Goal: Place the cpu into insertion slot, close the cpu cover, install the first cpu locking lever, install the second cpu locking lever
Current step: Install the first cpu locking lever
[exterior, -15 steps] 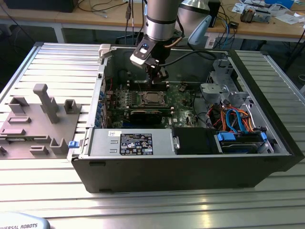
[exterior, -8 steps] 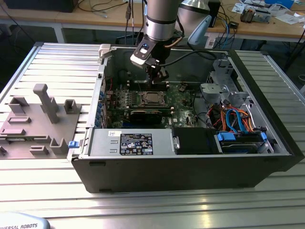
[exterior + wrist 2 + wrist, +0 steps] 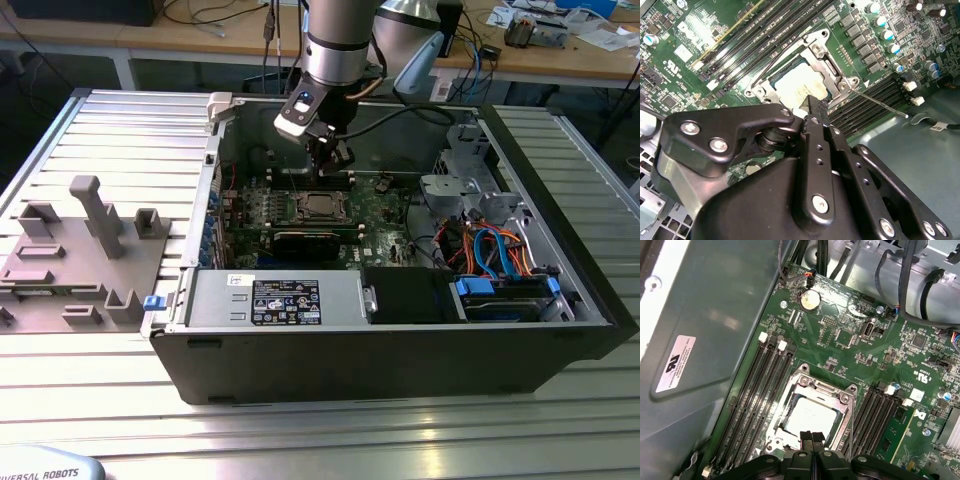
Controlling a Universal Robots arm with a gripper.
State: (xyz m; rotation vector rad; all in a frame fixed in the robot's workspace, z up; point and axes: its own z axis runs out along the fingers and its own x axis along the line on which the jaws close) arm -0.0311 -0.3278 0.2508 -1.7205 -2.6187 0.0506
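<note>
In the exterior view my gripper (image 3: pixel 335 165) hangs inside the open computer case, just above the far edge of the insertion slot (image 3: pixel 318 207) on the green board. Both wrist views show the cpu (image 3: pixel 797 87) (image 3: pixel 810 415) lying flat in the slot, its pale metal top framed by the silvery cpu cover (image 3: pixel 827 62) (image 3: pixel 822 390), which lies down over it. My gripper (image 3: pixel 812 107) (image 3: pixel 812 436) is shut, its black fingertips pressed together with nothing between them, right over the cpu's edge. A thin wire lever (image 3: pixel 882 102) sticks out sideways from one corner of the socket.
Long black memory slots (image 3: pixel 757 390) run along both sides of the socket. The grey case wall (image 3: pixel 705 340) rises close by. Cables and a drive cage (image 3: pixel 470 190) fill the case at the exterior view's right. A grey fixture with holders (image 3: pixel 90 250) stands outside the case on the exterior view's left.
</note>
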